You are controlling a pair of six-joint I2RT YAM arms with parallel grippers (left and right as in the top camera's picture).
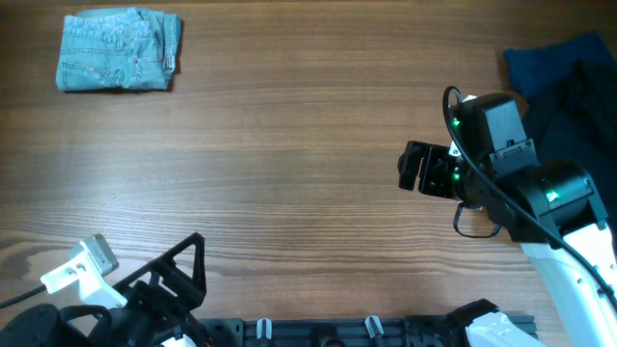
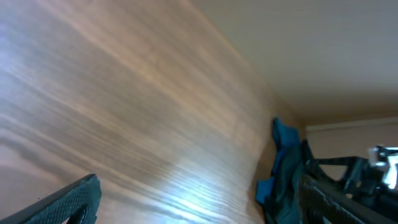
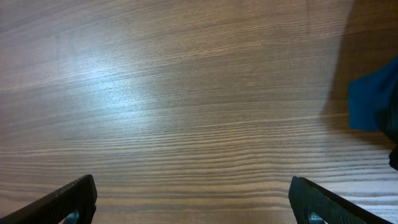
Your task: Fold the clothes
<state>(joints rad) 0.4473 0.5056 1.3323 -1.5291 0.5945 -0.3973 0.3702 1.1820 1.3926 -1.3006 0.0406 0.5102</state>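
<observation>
The light blue denim shorts (image 1: 119,50) lie folded into a compact rectangle at the far left corner of the table in the overhead view. My left gripper (image 1: 183,265) is open and empty near the front left edge, far from the shorts; its fingers (image 2: 199,202) show wide apart in the left wrist view. My right gripper (image 1: 416,167) is open and empty over bare wood at the right, its fingertips (image 3: 193,199) spread wide above the tabletop. The shorts are out of both wrist views.
A dark navy fabric pile (image 1: 571,82) lies at the far right edge, just behind my right arm; it also shows in the left wrist view (image 2: 283,165) and the right wrist view (image 3: 373,102). The wooden table (image 1: 289,145) spans the scene.
</observation>
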